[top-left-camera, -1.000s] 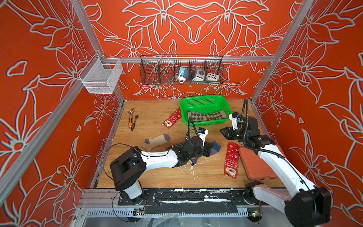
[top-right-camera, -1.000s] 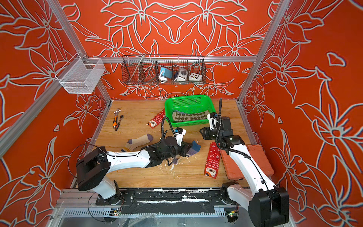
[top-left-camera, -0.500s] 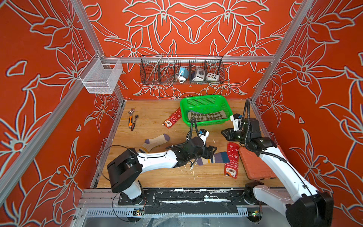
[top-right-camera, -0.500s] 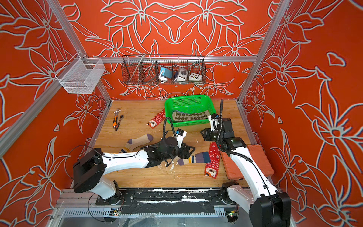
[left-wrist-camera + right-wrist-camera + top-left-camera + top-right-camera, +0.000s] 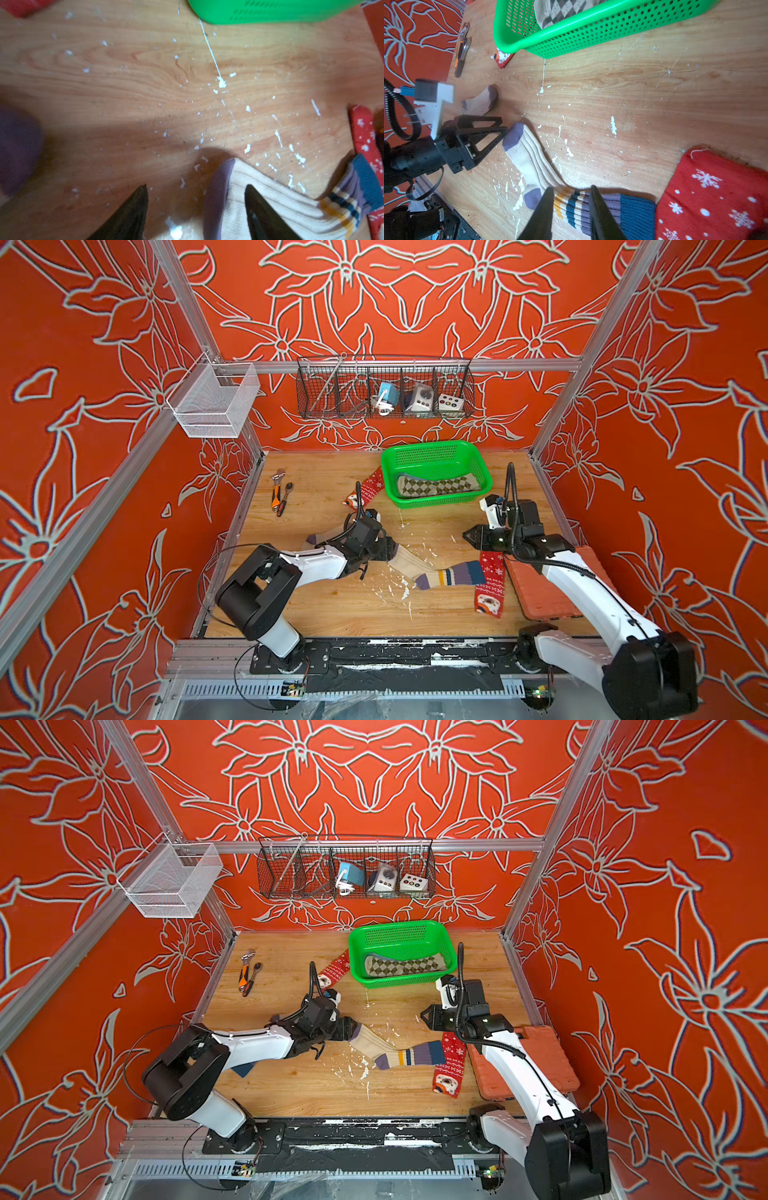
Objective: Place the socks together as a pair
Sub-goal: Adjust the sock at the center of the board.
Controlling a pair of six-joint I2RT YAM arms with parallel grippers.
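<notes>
A cream sock with a purple toe, stripes and a blue cuff [image 5: 436, 572] lies stretched flat mid-table. My left gripper [image 5: 390, 549] stands open at its toe end; in the left wrist view the purple toe [image 5: 216, 197] lies loose between the wide-apart fingers [image 5: 195, 187]. My right gripper [image 5: 467, 536] hovers above the table behind the cuff, slightly open and holding nothing [image 5: 571, 188]. The matching cream sock [image 5: 318, 538] is partly hidden by my left arm. One red snowflake sock [image 5: 490, 589] lies against the blue cuff, another [image 5: 365, 491] beside the green basket [image 5: 432, 450], which holds an argyle sock [image 5: 436, 485].
An orange-red plastic lid [image 5: 552, 589] lies under my right arm at the table's right edge. Hand tools [image 5: 278, 495] lie at the back left. A black wire rack [image 5: 384, 389] and a white mesh basket [image 5: 212, 402] hang on the walls. White flecks dot the wood.
My left gripper laid the bunched cream sock out flat beside the red sock, then opened and let go. My right gripper has opened slightly.
</notes>
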